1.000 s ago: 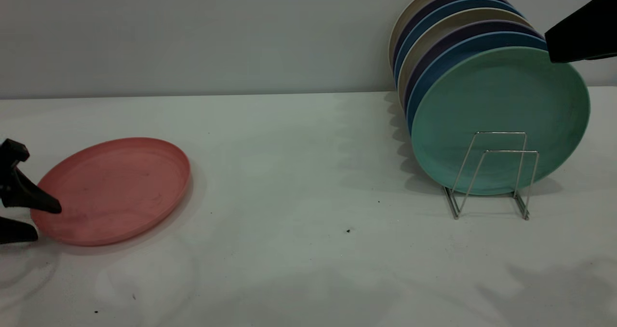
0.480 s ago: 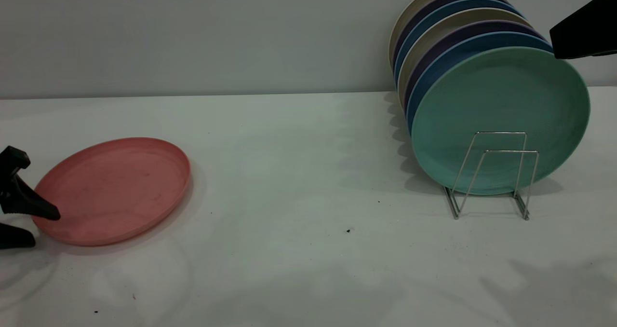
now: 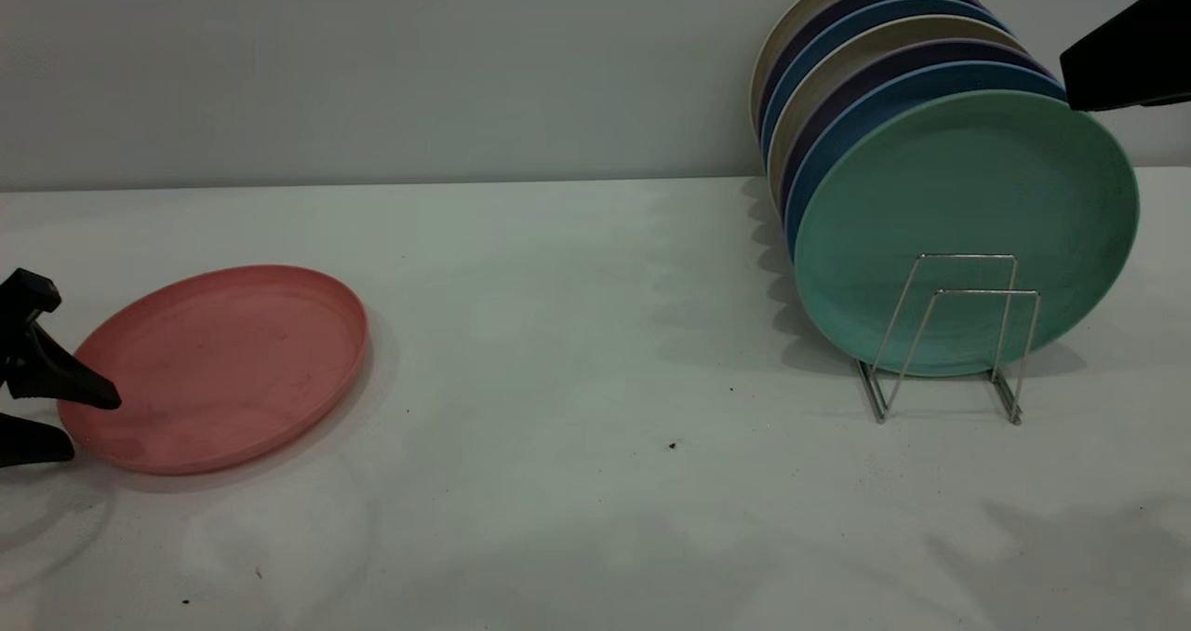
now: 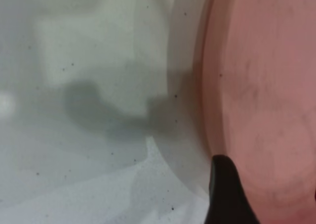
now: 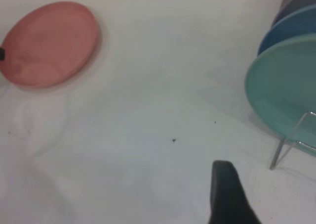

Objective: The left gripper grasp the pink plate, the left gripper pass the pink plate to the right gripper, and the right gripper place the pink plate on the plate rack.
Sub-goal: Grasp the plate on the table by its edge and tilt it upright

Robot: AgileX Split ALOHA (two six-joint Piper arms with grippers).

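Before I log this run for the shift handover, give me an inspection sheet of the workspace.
Surface: white table, a few dark specks.
Job's things: pink plate lying flat at the left; plate rack at the right, front loops free.
Clutter: mint-green plate and a row of others standing in the rack.
Grippers: left end effector open, its jaws astride the pink plate's rim; right end effector raised above the rack.
Cables: nothing seen.
Surroundings: plain grey wall.
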